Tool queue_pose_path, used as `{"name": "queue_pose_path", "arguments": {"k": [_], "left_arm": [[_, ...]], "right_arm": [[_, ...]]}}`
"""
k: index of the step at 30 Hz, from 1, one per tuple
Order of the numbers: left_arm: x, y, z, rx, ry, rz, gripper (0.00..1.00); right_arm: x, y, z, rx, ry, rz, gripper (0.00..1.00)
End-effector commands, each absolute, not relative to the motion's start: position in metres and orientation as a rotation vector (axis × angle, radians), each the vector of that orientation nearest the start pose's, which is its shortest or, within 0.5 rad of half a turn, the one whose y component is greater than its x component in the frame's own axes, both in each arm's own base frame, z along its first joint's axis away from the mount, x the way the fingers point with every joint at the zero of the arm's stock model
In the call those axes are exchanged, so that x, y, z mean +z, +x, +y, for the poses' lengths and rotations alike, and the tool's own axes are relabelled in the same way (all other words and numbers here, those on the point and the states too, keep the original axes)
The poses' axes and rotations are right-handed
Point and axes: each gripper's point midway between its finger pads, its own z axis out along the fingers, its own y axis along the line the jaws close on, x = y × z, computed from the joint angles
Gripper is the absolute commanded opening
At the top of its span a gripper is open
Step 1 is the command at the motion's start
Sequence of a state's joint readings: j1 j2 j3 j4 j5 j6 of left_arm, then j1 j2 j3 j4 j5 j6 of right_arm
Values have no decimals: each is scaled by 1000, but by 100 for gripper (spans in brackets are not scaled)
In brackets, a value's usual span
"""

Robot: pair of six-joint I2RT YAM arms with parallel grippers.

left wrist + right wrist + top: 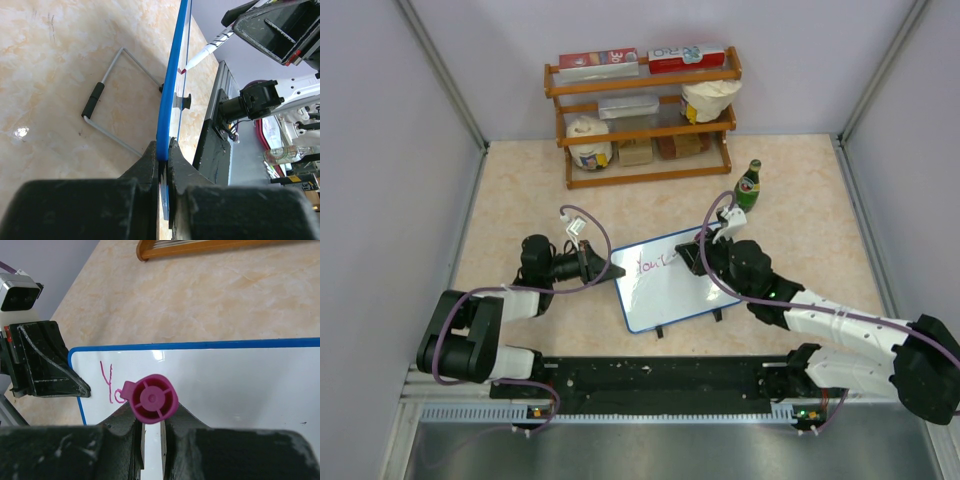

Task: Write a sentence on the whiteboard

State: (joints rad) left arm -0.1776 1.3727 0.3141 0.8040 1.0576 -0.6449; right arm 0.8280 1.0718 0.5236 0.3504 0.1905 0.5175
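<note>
The whiteboard [665,290], white with a thin blue frame, stands tilted on the table's middle. Pink writing [651,262] runs along its top left; the right wrist view shows the letters "Yo" [109,384]. My left gripper [603,268] is shut on the whiteboard's left edge, its jaws pinching the blue frame [172,90]. My right gripper [704,256] is shut on a marker whose magenta end cap [154,398] faces the camera. In the left wrist view the marker's white barrel [206,49] slants down and its tip touches the board.
A wooden rack [642,118] with boxes and jars stands at the back. A green bottle [748,186] stands right of it, close behind my right arm. A wire stand [107,100] juts from the board's back. Grey walls close both sides.
</note>
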Motion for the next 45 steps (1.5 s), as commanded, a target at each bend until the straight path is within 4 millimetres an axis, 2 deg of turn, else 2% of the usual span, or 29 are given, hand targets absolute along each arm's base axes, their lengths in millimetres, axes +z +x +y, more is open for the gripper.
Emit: {"name": "queue_pose_path", "arguments": {"k": [1, 13, 26, 32, 45], "left_arm": [[113, 237, -209, -1449, 422, 1920, 0], [114, 237, -209, -1448, 423, 1918, 0], [113, 238, -209, -1449, 422, 1919, 0], [113, 237, -209, -1449, 422, 1920, 0], [113, 237, -209, -1450, 423, 1920, 0]], "right_arm": [[195, 276, 257, 735, -92, 1801, 0], [208, 285, 255, 715, -68, 1782, 0], [208, 290, 250, 710, -34, 1780, 0], [212, 290, 249, 716, -30, 1767, 0], [206, 283, 246, 726, -48, 1779, 0]]}}
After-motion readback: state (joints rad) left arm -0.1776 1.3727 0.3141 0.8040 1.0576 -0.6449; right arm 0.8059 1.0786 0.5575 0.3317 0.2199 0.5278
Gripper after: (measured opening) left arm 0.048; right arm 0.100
